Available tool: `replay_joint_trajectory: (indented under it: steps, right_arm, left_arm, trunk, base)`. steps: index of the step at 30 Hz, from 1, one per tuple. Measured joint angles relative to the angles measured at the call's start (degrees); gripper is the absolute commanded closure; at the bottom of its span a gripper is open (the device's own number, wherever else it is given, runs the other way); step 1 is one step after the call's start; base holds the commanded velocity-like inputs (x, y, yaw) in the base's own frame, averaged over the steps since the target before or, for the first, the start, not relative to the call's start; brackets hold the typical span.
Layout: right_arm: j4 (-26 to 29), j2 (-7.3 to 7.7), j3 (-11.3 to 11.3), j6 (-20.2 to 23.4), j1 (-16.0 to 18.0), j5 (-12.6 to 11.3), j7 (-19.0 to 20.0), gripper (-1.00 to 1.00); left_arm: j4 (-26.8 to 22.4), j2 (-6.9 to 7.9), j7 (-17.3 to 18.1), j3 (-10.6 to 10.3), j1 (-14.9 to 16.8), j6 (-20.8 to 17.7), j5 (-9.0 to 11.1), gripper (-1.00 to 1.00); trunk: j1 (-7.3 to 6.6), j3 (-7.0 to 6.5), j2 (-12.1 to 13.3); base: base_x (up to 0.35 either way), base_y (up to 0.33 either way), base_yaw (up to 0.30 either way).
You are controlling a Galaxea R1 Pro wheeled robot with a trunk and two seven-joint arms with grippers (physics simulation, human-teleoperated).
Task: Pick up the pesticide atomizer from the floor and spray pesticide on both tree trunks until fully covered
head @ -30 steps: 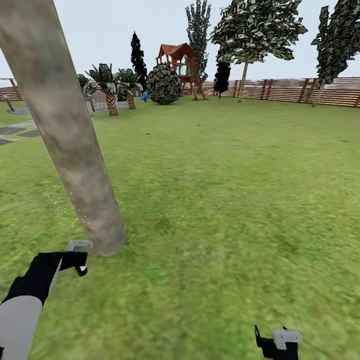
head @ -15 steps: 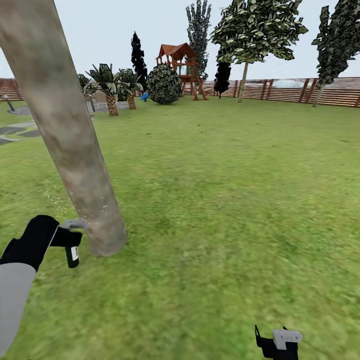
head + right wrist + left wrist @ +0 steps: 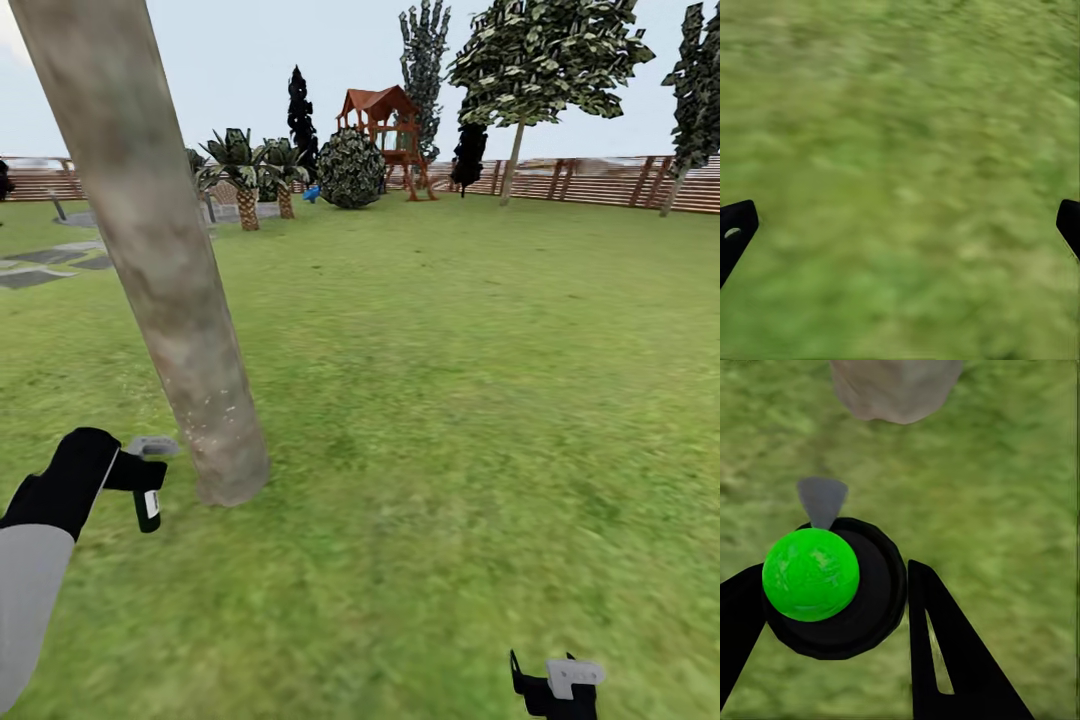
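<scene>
A wide green lawn runs back to a slatted brown fence. The pickup is done: the left fingers are clamped on the pesticide atomizer, its nozzle just short of the near tree trunk at its base. Whether that trunk is fully covered cannot be told, and a second tree stands well apart. The left arm reaches forward, low; the right fingers are spread wide over grass.

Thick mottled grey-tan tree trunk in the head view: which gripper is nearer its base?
Left. The left gripper, shut on the small dark pesticide atomizer, hangs just beside the base of the tree trunk. The right gripper sits low, far across the lawn, fingers apart.
</scene>
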State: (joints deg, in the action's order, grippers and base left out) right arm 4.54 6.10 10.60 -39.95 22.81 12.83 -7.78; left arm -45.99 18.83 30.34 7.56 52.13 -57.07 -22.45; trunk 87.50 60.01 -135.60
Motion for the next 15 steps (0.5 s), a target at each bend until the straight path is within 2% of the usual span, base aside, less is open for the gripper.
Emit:
replay_joint_trajectory:
  steps: [10, 15]
  right_arm:
    - [0.0, 0.06, 0.0, -0.01, 0.0, 0.0, 0.05, -1.0]
    - [-0.01, 0.05, 0.0, 0.0, 0.01, 0.0, 0.0, -1.0]
  left_arm:
    - [0.01, 0.0, -0.07, 0.04, -0.23, 0.12, -0.23, 1.0]
    - [-0.02, 0.01, -0.12, 0.3, -0.25, 0.09, -0.26, 1.0]
  trunk:
    - [0.01, 0.0, 0.0]
    - [-0.01, 0.0, 0.0]
  base:
    - [0.053, -0.264, 0.006]
    - [0.191, -0.226, 0.229]
